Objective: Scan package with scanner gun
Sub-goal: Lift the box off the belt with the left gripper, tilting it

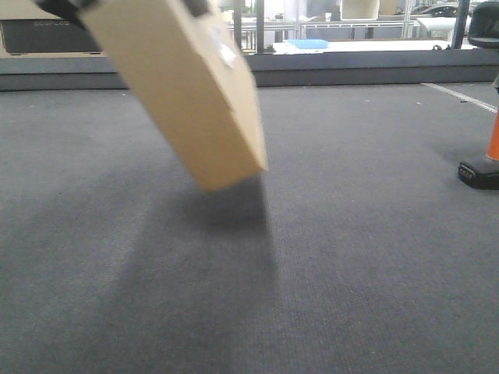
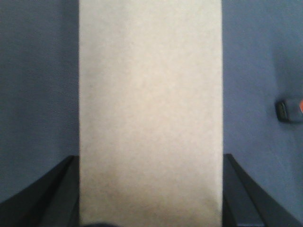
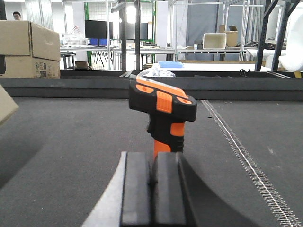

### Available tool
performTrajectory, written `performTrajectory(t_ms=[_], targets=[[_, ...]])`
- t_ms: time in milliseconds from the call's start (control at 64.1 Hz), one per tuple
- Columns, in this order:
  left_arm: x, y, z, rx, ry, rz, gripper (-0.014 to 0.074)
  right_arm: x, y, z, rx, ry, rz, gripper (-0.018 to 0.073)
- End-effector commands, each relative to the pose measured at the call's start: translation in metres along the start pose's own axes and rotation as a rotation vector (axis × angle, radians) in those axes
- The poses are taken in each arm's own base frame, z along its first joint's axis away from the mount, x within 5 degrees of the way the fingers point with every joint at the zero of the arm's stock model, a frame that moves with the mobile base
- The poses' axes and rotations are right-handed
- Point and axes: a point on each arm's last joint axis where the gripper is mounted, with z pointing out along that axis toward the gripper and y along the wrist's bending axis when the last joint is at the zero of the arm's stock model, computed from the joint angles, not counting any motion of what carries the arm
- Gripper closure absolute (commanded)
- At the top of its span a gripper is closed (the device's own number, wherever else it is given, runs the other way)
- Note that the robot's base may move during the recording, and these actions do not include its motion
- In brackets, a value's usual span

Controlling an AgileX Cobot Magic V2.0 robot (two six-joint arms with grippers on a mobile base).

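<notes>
Left claw: the left gripper [image 2: 150, 158] clamps the package [image 1: 183, 86] by its long edges, with a dark finger [image 2: 61, 191] on each side.
Package: held off the surface and tilted, its low corner hanging over its own shadow; a white label [image 1: 226, 54] sits high on its narrower face.
Right claw: the right gripper [image 3: 154, 161] has its pads pressed together and holds nothing.
Scanner gun: the scanner gun [image 3: 163, 106] stands upright just beyond those pads, well right of the package.
In the way: the pads hide its foot; probably no contact, though I cannot be sure.
Surface: dark grey mat [image 1: 351, 257] with a stitched seam [image 3: 241, 151].
Room: a low rail [image 3: 71, 87], then a cardboard box [image 3: 28, 49], blue tray [image 3: 170, 64], white bin [image 3: 214, 41] and metal racks [image 3: 265, 33].
</notes>
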Motion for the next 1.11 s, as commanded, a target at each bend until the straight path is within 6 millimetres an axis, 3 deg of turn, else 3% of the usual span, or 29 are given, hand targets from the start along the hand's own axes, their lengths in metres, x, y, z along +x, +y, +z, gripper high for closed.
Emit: performTrajectory(t_ms=[0, 437, 608, 842, 1092], targets=[[0.000, -0.007, 0.007, 0.016, -0.014, 0.000, 0.0708, -0.002, 0.000, 0.000, -0.002, -0.017, -0.009, 0.0728], [-0.002, 0.002, 0.008, -0.046, -0.007, 0.063, 0.0708, -0.003, 0.000, 0.000, -0.003, -0.035, -0.009, 0.0728], [-0.001, 0.003, 0.009, -0.037, 0.013, 0.047, 0.0708, -0.017, 0.000, -0.002, -0.011, -0.183, 0.083, 0.0728], [-0.002, 0.005, 0.009, -0.039, 0.024, 0.028, 0.0708, -0.066, 0.004, -0.001, -0.005, -0.116, -0.011, 0.0728], [-0.004, 0.005, 0.010, -0.029, 0.010, 0.025, 0.0708, -0.092, 0.005, 0.037, 0.015, 0.118, -0.013, 0.0728]])
